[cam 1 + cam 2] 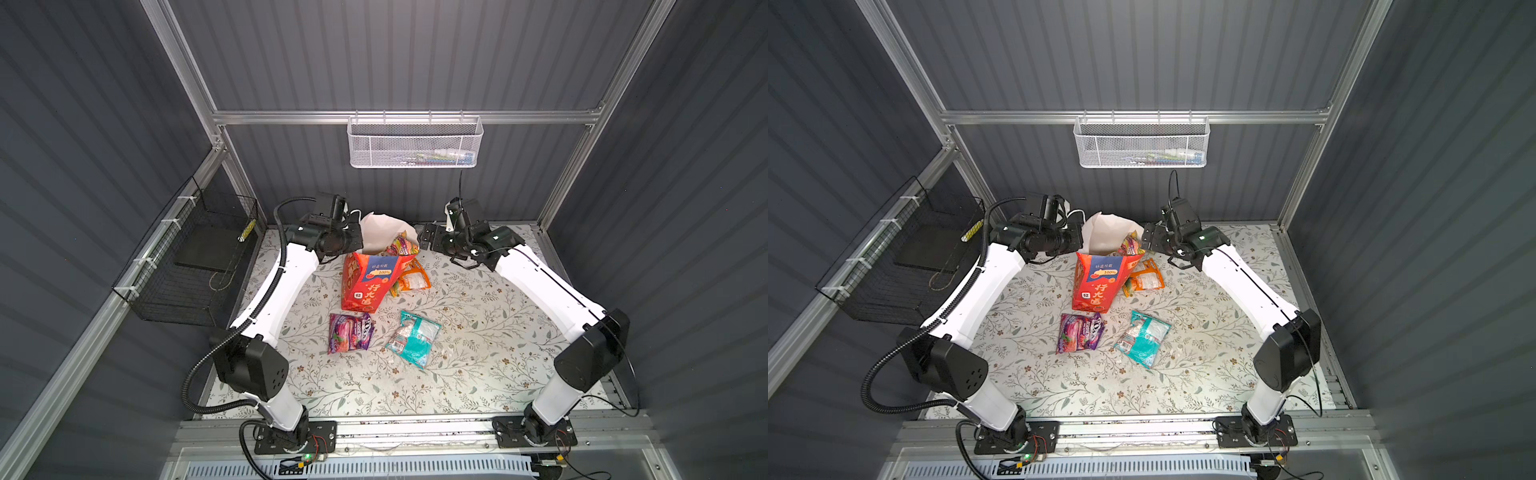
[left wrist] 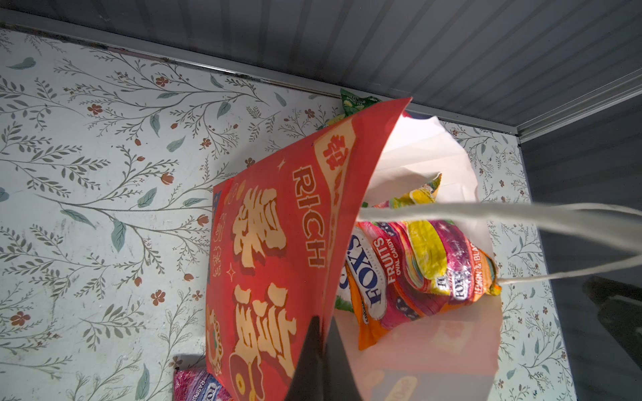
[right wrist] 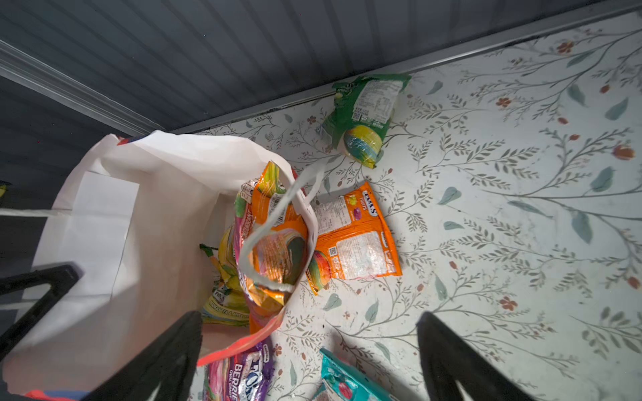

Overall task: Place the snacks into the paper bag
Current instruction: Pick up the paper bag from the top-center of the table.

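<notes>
The paper bag [image 1: 365, 286] is standing near the middle of the desk's [image 1: 498, 332] far edge in both top views. Its white mouth is gaping upward and the bagged packets [image 1: 401, 245] are poking out of it. The left gripper [image 1: 354, 239] is reaching in at the bag's left rim, and the right gripper [image 1: 423, 237] is hovering just beside the right rim. An orange packet [image 1: 412, 279] is lying on the desk right against the bag's right side. A purple packet [image 1: 350, 332] and a teal packet [image 1: 413, 338] are lying near the desk's middle, in front of the bag and slightly apart from each other. A white mesh basket [image 1: 415, 143] is hanging on the back rail and a black wire basket [image 1: 195, 266] on the left wall. In the left wrist view, the left gripper [image 2: 323, 326] is clenching the bag's red rim, one dark finger outside the wall and one inside. The bagged packets [image 2: 410, 264] are sitting in the white interior, a cord handle [image 2: 521, 211] is stretching across them, and a green packet [image 2: 354, 102] is peeking out behind the bag near the desk's far edge. In the right wrist view, the right gripper [image 3: 309, 317] is spreading its jaws wide with nothing between them, one finger showing against the bag's white inside and the other against bare desk. Beyond them the orange packet [image 3: 354, 239] is lying beside the bag, and the green packet [image 3: 364, 118] is lying close to the far edge.
</notes>
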Motion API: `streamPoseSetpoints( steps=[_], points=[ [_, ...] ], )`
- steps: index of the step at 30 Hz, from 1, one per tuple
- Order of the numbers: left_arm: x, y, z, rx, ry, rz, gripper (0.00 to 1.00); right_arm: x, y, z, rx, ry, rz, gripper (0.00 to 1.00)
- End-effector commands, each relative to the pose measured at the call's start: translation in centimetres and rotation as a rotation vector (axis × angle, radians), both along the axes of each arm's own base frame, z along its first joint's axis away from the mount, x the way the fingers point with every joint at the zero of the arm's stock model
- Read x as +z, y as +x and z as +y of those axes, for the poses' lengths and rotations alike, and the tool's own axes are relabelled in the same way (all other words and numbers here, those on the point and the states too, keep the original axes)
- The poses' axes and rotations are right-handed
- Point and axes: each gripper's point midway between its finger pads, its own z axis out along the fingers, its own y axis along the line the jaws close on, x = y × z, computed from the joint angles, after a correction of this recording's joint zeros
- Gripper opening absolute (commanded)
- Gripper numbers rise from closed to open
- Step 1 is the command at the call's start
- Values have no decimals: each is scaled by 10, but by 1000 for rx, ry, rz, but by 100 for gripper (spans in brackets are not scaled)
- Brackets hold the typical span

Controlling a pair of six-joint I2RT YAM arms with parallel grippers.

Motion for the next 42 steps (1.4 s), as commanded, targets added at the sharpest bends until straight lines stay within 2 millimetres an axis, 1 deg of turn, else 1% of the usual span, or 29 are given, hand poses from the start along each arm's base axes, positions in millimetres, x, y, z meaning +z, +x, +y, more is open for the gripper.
streamPoseSetpoints(
  steps=[1,4,8,12,14,18,20,22,24,27,29,32,33,34,35,37,40,42],
  points=[
    [-7,-2,-1,4,2,33,0,8,6,17,46,97,6,97],
    [-7,-2,-1,2,2,33,0,9,7,30,97,134,6,96],
    [-9,-1,-2,2,4,37,0,15,12,39,129,149,-11,94],
    [-12,0,-1,6,8,42,0,15,19,42,135,140,-16,85],
    [-12,0,-1,5,11,42,0,15,22,43,131,142,-15,80],
    [-10,-1,-1,3,8,40,0,13,27,47,136,153,-5,65],
    [-9,-1,-1,4,7,36,0,13,30,46,127,159,-5,60],
    [-9,-1,-1,5,8,35,0,15,32,45,120,164,-7,53],
    [-10,-1,-1,6,10,37,0,17,32,45,119,168,-12,50],
    [-11,-1,-1,6,11,39,0,19,31,45,123,176,-12,42],
    [-11,0,0,7,12,41,0,18,30,46,127,179,-8,31],
    [-10,-1,0,6,11,37,0,24,27,53,168,206,-19,10],
    [-9,-1,0,6,12,35,0,29,25,57,191,222,-27,3],
    [-7,-1,0,6,12,29,0,37,22,61,219,241,-43,0],
    [-7,-2,1,9,15,28,0,48,18,65,247,254,-68,0],
    [-4,0,5,20,27,17,0,78,11,73,297,269,-138,0],
    [-7,5,15,45,24,25,0,131,-15,100,422,310,-229,0],
    [-13,11,25,67,18,40,0,158,-32,120,490,309,-282,0]
  ],
)
